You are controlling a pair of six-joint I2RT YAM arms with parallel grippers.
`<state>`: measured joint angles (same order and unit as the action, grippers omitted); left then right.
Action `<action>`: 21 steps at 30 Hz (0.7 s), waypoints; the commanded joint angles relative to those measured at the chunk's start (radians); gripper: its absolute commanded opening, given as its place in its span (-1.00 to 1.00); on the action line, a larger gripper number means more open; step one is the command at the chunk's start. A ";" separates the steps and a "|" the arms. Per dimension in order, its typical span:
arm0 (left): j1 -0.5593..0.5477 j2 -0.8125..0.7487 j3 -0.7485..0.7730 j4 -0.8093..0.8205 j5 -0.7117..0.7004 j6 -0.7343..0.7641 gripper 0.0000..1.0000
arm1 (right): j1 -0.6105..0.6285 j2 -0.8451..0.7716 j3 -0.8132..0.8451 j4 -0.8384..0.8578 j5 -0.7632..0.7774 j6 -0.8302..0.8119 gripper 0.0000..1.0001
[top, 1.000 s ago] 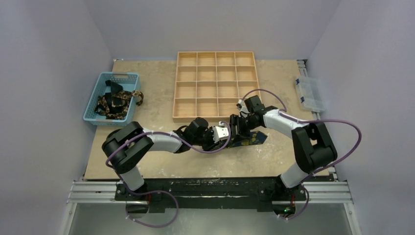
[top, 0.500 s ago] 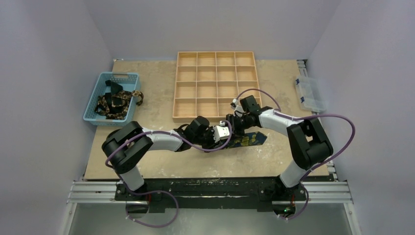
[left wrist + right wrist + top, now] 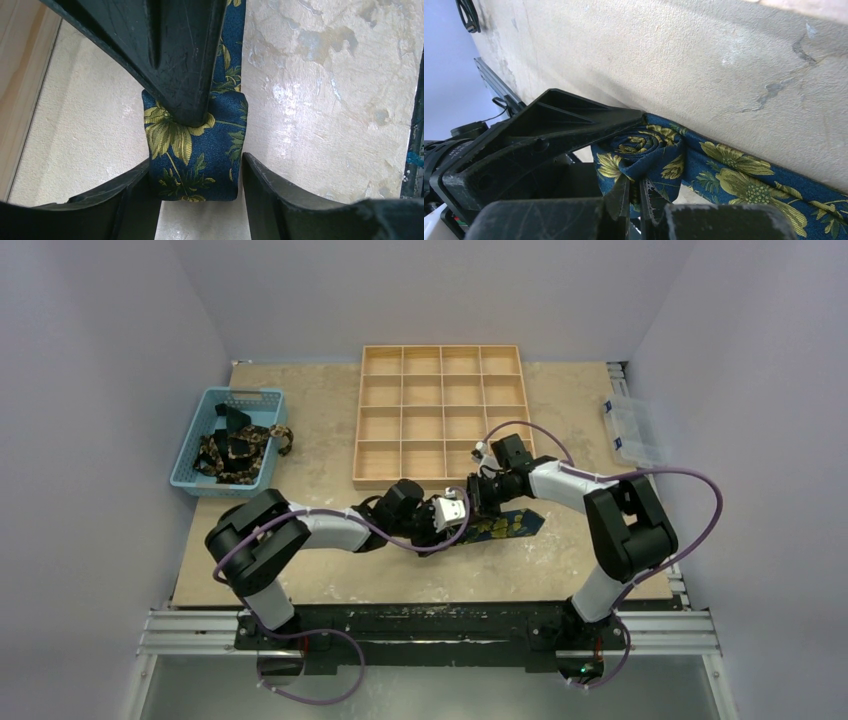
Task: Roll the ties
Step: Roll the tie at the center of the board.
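Mid-roll: pinching coiled end of tie (image 3: pixel 644 145) with right gripper (image 3: pixel 636 192), flanking it with left gripper (image 3: pixel 196 165) spread, on table (image 3: pixel 325 100) just before tray (image 3: pixel 440 407). Next, likely winding along flat tail, keeping coil tight.

Beige table (image 3: pixel 310 420), wooden tray (image 3: pixel 441 407), blue basket (image 3: pixel 245 397), clear box (image 3: pixel 632 432), navy tie (image 3: pixel 510 525)

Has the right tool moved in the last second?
Yes, slightly: the right tool, shut on the tie, has shifted left along the wooden tray's front edge.
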<state>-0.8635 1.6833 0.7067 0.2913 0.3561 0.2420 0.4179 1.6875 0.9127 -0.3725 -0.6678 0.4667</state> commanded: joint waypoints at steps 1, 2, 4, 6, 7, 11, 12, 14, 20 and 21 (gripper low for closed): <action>0.004 -0.010 -0.010 0.121 0.038 -0.059 0.11 | 0.001 0.025 -0.036 -0.077 0.235 -0.086 -1.00; 0.004 -0.002 -0.007 0.140 0.033 -0.077 0.11 | 0.000 0.026 -0.037 -0.080 0.247 -0.090 -1.00; 0.004 0.016 -0.004 0.187 0.030 -0.117 0.11 | 0.000 0.020 -0.044 -0.079 0.272 -0.095 -1.00; 0.004 0.042 -0.010 0.255 0.036 -0.159 0.11 | 0.000 0.010 -0.056 -0.074 0.293 -0.098 -1.00; 0.004 0.056 -0.012 0.276 0.044 -0.167 0.10 | 0.000 0.008 -0.061 -0.075 0.299 -0.100 -1.00; 0.002 0.104 -0.029 0.359 0.057 -0.185 -0.07 | 0.001 0.008 -0.073 -0.077 0.318 -0.100 -1.00; 0.003 0.113 -0.037 0.376 0.053 -0.187 -0.10 | 0.001 0.007 -0.075 -0.075 0.325 -0.100 -1.00; 0.003 0.129 -0.046 0.383 0.047 -0.182 -0.14 | 0.001 0.000 -0.081 -0.073 0.345 -0.096 -1.00; -0.004 0.144 -0.087 0.426 0.028 -0.184 -0.11 | -0.001 0.008 -0.089 -0.071 0.371 -0.092 -1.00; -0.006 0.144 -0.088 0.422 0.032 -0.181 -0.21 | -0.001 0.013 -0.087 -0.071 0.361 -0.092 -1.00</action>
<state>-0.8642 1.8023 0.6476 0.6907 0.3897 0.0795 0.4187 1.6444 0.8837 -0.3725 -0.5613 0.4465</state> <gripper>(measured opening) 0.443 0.026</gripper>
